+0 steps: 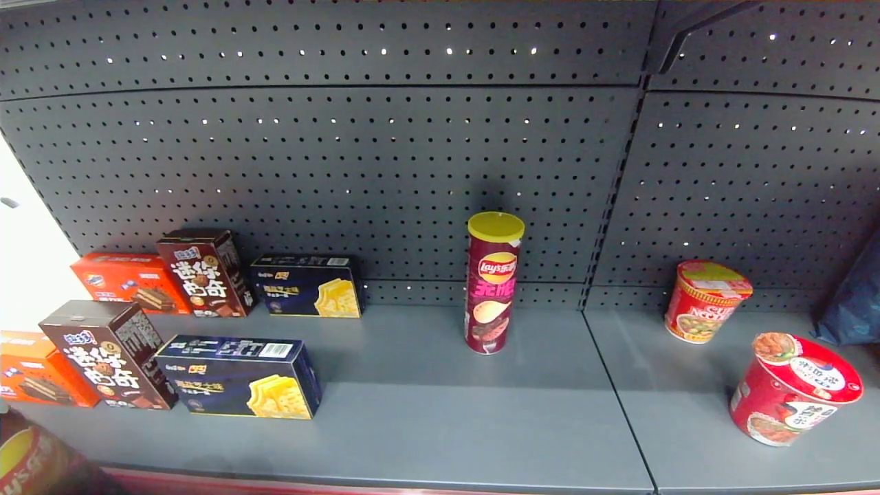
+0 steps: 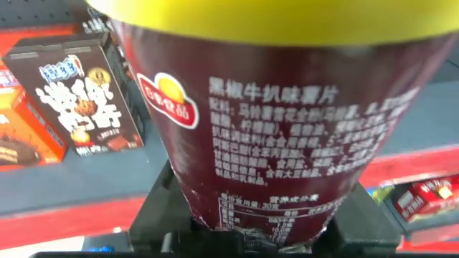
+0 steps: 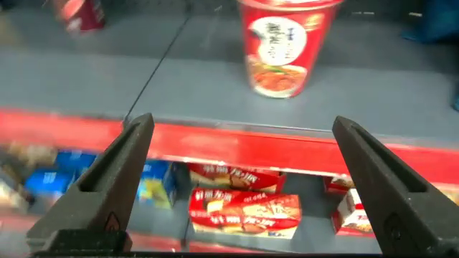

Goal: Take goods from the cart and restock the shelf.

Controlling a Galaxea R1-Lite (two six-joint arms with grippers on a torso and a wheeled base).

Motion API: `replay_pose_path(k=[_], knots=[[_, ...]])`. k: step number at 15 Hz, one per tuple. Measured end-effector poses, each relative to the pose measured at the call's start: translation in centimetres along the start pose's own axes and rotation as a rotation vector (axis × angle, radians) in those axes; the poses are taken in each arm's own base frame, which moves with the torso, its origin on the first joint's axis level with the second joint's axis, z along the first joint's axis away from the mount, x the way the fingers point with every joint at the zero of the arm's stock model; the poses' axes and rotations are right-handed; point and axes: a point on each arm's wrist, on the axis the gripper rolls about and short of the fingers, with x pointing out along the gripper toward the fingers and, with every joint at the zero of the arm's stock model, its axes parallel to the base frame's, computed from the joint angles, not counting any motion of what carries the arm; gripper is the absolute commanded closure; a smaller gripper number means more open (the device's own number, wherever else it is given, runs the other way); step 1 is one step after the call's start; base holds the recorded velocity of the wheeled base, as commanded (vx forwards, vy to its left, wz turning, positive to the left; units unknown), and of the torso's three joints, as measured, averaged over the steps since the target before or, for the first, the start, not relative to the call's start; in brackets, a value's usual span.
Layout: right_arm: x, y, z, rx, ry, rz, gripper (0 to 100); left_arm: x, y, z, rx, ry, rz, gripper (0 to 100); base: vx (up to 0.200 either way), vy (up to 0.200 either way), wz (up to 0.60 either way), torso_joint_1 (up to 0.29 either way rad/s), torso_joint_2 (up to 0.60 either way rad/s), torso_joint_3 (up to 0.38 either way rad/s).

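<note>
A maroon chip can [image 2: 287,129] with a yellow lid is held in my left gripper [image 2: 262,229], whose black fingers [image 2: 161,215] press its lower sides. The same can [image 1: 27,460] peeks in at the bottom left corner of the head view, in front of the grey shelf [image 1: 440,412]. A matching chip can [image 1: 492,282] stands upright mid-shelf near the pegboard. My right gripper [image 3: 247,201] is open with nothing between its fingers, in front of the shelf's red front edge [image 3: 237,140], facing a red noodle cup [image 3: 287,43].
Brown [image 1: 110,354], dark blue [image 1: 240,377] and orange [image 1: 34,375] boxes stand in two rows at the shelf's left. Two noodle cups [image 1: 702,299] [image 1: 790,388] and a blue bag [image 1: 856,295] are at the right. Red boxes [image 3: 244,211] lie on a lower level.
</note>
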Motion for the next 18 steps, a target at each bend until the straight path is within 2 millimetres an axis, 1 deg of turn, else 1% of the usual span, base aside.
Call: replay_pose_path(k=[1, 2, 3, 5, 6, 7, 9, 10, 11, 13, 16, 18], knots=[[0.0, 0.0, 0.7, -0.024, 0.001, 0.029, 0, -0.4, -0.1, 0.0, 0.001, 0.000, -0.008, 100, 0.000, 0.000, 0.00, 0.000, 0.00, 0.000], [-0.1, 0.0, 2.4, -0.036, -0.020, 0.054, 0, -0.7, -0.2, 0.2, 0.003, -0.009, -0.017, 100, 0.000, 0.000, 0.00, 0.000, 0.00, 0.000], [-0.1, 0.0, 4.4, -0.042, -0.036, 0.080, 0, -0.9, -0.2, 0.3, 0.009, -0.018, -0.024, 100, 0.000, 0.000, 0.00, 0.000, 0.00, 0.000], [0.9, 0.1, 9.4, -0.050, -0.033, 0.162, 0, -1.2, -0.3, 0.9, 0.018, -0.056, -0.027, 100, 0.000, 0.000, 0.00, 0.000, 0.00, 0.000], [1.8, 0.3, 12.0, -0.054, -0.032, 0.210, 0, -1.4, -0.3, 1.2, 0.021, -0.068, -0.024, 100, 0.000, 0.000, 0.00, 0.000, 0.00, 0.000], [3.1, 0.6, 14.3, -0.057, -0.021, 0.265, 0, -1.5, -0.3, 1.4, 0.023, -0.078, -0.021, 100, 0.000, 0.000, 0.00, 0.000, 0.00, 0.000], [5.9, 1.6, 17.4, -0.063, 0.000, 0.417, 0, -1.6, -0.3, 1.6, 0.022, -0.088, -0.019, 100, 0.000, 0.000, 0.00, 0.000, 0.00, 0.000], [7.4, 2.5, 18.2, -0.065, 0.017, 0.509, 0, -1.6, -0.3, 1.7, 0.021, -0.091, -0.019, 100, 0.000, 0.000, 0.00, 0.000, 0.00, 0.000], [8.9, 3.3, 18.6, -0.070, 0.039, 0.584, 0, -1.6, -0.3, 1.8, 0.019, -0.090, -0.023, 100, 0.000, 0.000, 0.00, 0.000, 0.00, 0.000], [11.6, 4.6, 18.6, -0.097, 0.075, 0.692, 0, -1.5, -0.3, 1.9, 0.017, -0.088, -0.031, 100, 0.000, 0.000, 0.00, 0.000, 0.00, 0.000], [15.8, 6.4, 18.4, -0.147, 0.083, 0.766, 0, -1.1, -0.3, 2.3, -0.005, -0.074, -0.041, 100, 0.000, 0.000, 0.00, 0.000, 0.00, 0.000], [19.2, 7.6, 18.1, -0.160, 0.082, 0.814, 0, -0.8, -0.2, 3.1, -0.035, -0.071, -0.052, 100, 0.000, 0.000, 0.00, 0.000, 0.00, 0.000]])
